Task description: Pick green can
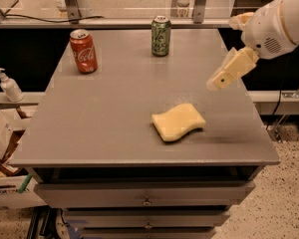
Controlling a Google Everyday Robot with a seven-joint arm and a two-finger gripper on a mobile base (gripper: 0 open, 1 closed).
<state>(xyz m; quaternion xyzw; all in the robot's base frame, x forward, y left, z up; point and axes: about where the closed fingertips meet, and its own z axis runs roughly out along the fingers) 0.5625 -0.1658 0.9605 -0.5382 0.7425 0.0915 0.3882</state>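
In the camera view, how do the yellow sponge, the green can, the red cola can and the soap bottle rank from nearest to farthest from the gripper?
The gripper hovers over the right side of the table.
1. Yellow sponge: front, right of centre, closest to it.
2. Green can: back, centre.
3. Red cola can: back left.
4. Soap bottle: off the table, far left.

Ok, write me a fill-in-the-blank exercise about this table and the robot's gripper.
The green can stands ____ at the back of the table.
The cola can to its left is ____.
The sponge lying flat is ____.
The gripper hovers over the table's ____ side in this view, apart from the green can.
Missing words: upright; red; yellow; right.
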